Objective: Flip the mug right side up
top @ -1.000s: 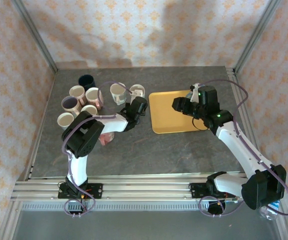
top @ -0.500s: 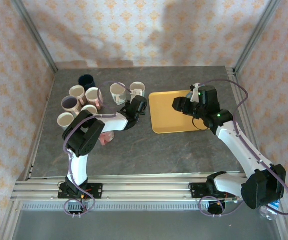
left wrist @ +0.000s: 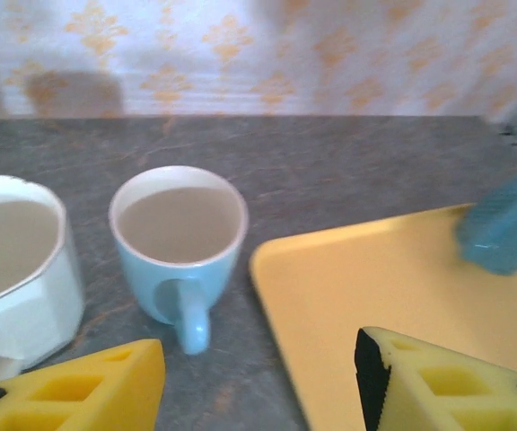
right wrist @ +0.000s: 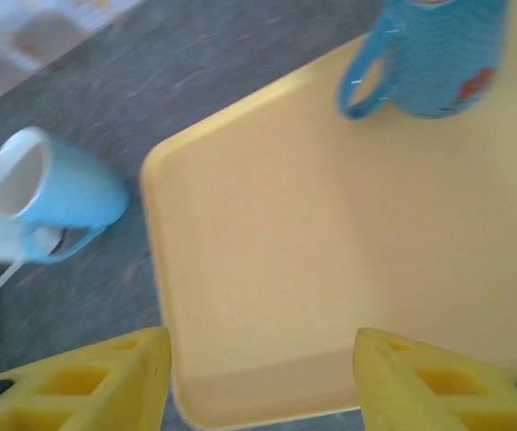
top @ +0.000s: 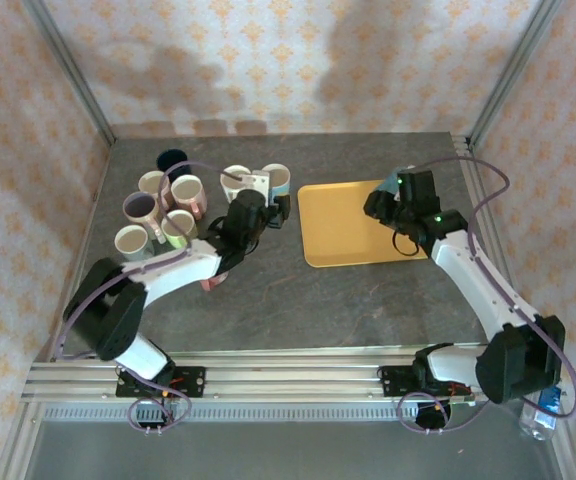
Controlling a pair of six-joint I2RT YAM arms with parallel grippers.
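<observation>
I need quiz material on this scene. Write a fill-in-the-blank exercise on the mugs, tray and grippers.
The tray is coloured ____. The light blue mug beside it has its opening facing ____. The teal mug rests on the ____. The left gripper and right gripper are both ____, holding nothing.
Missing words: yellow; up; tray; open.
</observation>
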